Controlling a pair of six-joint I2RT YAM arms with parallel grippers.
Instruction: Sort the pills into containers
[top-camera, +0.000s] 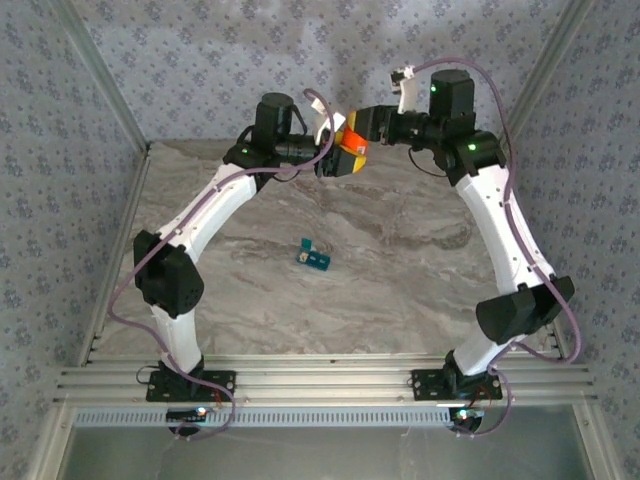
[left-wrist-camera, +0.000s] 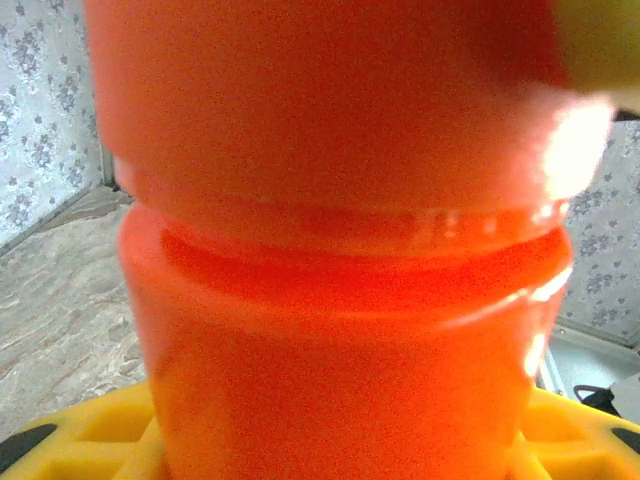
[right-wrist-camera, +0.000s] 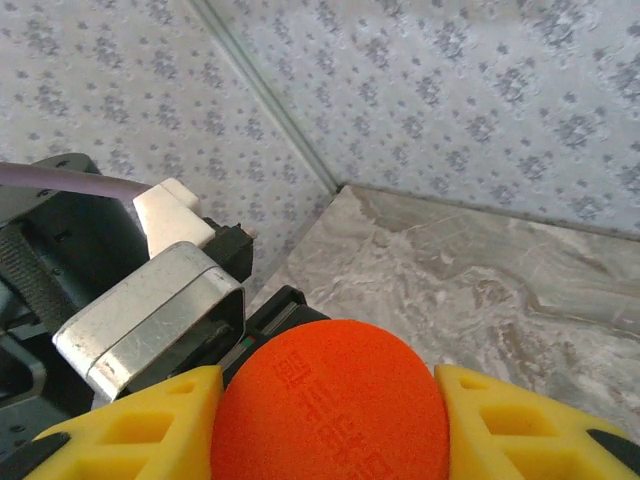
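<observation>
The left arm (top-camera: 215, 205) and right arm (top-camera: 495, 210) arch up and inward, wrists facing each other. The left gripper (top-camera: 340, 158) clamps an orange bottle (top-camera: 352, 138) by its body (yellow fingers on both sides), and the right gripper (top-camera: 362, 128) pinches its cap.

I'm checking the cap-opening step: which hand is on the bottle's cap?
The right hand: its yellow fingers press both sides of the round orange cap. The left hand instead grips the bottle lower down, on its body.

Top overhead, wrist cams close on bottle (left-wrist-camera: 340, 330)
</observation>
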